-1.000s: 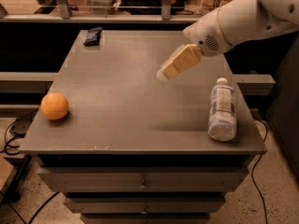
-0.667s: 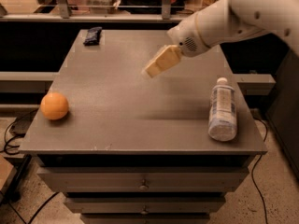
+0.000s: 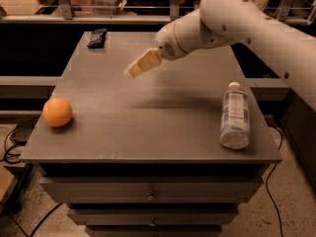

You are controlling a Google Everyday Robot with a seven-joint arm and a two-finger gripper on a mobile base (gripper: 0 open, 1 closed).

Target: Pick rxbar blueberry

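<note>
The rxbar blueberry (image 3: 97, 37) is a small dark navy wrapped bar lying flat at the far left corner of the grey table (image 3: 148, 127). My gripper (image 3: 134, 70) hangs above the middle of the table's far half, its tan fingers pointing down and left. It is to the right of the bar and nearer the front, well apart from it, and holds nothing that I can see.
An orange ball (image 3: 57, 112) sits near the table's left edge. A clear plastic bottle (image 3: 234, 115) lies on its side near the right edge. Drawers run under the tabletop. Cables lie on the floor at the left and right.
My arm and gripper have moved left across the table, toward the far left corner. The bar, ball and bottle have not moved.
</note>
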